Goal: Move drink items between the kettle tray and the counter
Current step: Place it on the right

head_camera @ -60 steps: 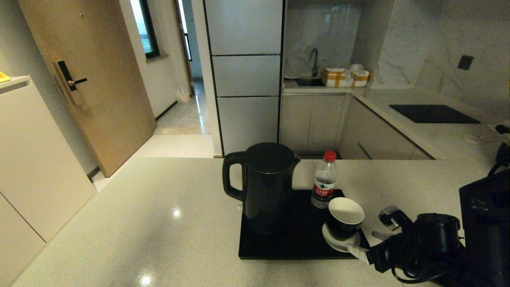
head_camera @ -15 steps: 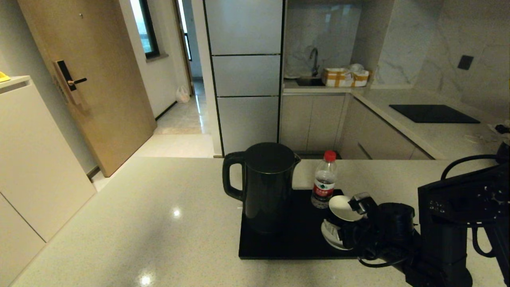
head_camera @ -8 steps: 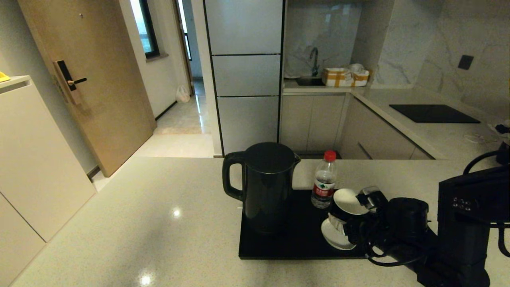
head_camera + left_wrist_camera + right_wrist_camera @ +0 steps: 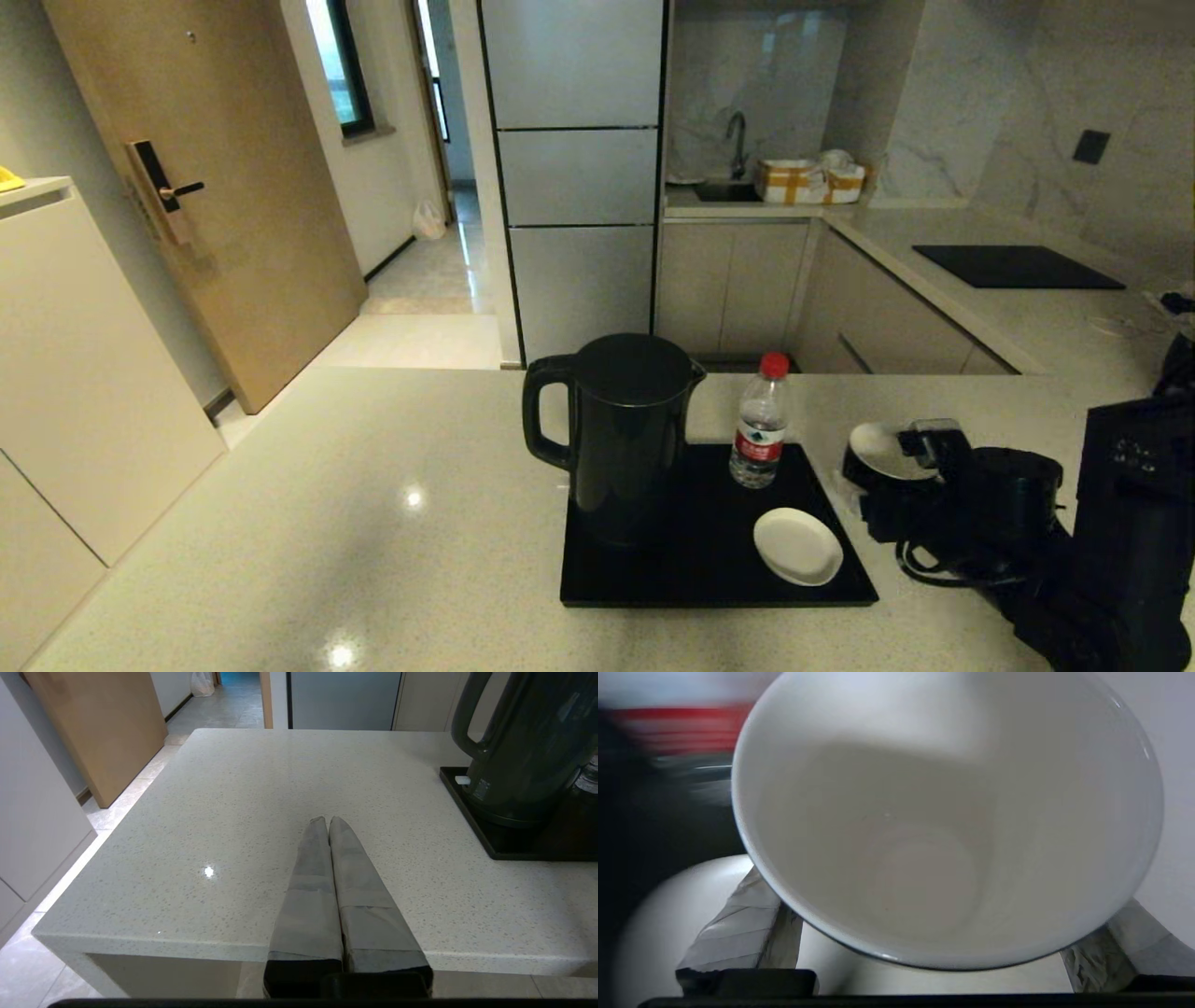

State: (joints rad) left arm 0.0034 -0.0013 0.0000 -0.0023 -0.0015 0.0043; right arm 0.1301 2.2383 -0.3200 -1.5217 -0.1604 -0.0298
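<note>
Holding the cup (image 4: pixel 882 457), right hand (image 4: pixel 878 485) hovers beside the tray (image 4: pixel 691 569).

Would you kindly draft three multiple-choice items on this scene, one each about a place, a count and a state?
1. Where is the cup?
A. on the saucer
B. in the right pincer, over the counter beside the tray
C. beside the sink

2. How many things stand on the tray?
A. three
B. one
C. five

3. How is the left pincer?
A. shut, holding nothing
B. shut on the kettle handle
C. open around the bottle

Answers:
1 B: the right pincer grips the cup above the counter, off the tray's right edge.
2 A: the kettle, the bottle and the bare saucer are on it.
3 A: its fingers meet over the counter, short of the kettle.
</note>
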